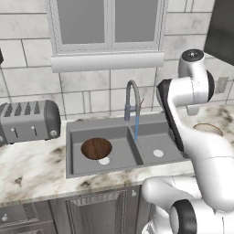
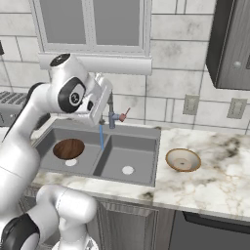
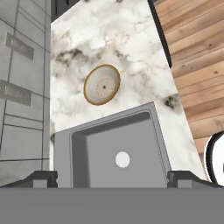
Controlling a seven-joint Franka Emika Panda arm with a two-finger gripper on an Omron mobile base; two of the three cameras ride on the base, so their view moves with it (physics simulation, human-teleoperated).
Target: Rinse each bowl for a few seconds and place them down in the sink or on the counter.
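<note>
Brown bowl (image 1: 96,148) sits in the sink's (image 1: 77,170) left basin — tan bowl (image 2: 182,159) on the counter (image 2: 219,185).

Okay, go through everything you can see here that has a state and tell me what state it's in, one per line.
Tap: running, a blue stream falls toward the sink.
Brown wooden bowl: upright in the left basin, beside the drain.
Tan bowl: upright on the counter, right of the sink.
Right basin: holds no bowl.
Claw: open, holding nothing, above the right basin.
Toaster: slots show no bread.
</note>
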